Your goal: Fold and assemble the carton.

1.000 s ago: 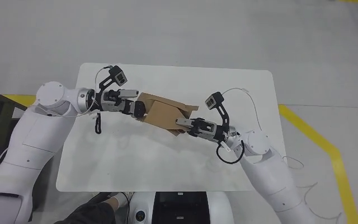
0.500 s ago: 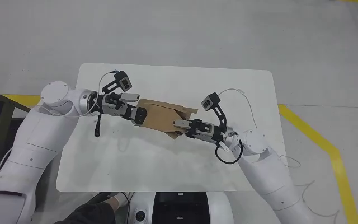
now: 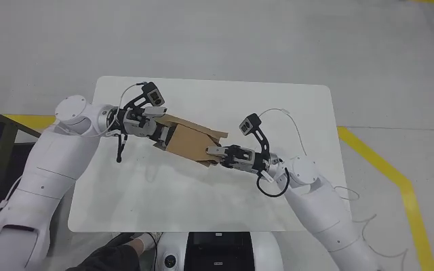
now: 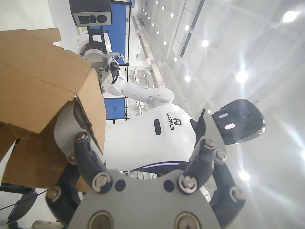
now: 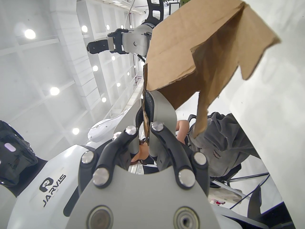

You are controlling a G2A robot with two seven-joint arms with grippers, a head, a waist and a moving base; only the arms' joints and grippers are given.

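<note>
Carton [image 3: 190,140], a brown, half-opened sleeve with loose flaps, is held over the middle of the white table [image 3: 203,196]. It slants from near right to far left between the two arms. At its near right end the right gripper [image 5: 145,114] is pinched tight on a single cardboard wall, probably to anchor that end while the other is worked. At the far left end the left gripper [image 4: 138,120] stands wide, with one finger [image 4: 63,129] lying against a cardboard wall and the other clear of it. I judge it is nudging the sleeve square rather than gripping. The top view gives the slant and the flaps' spread. The wrist views add the pinch and the wide jaws, which the wrists hide from above.
</note>
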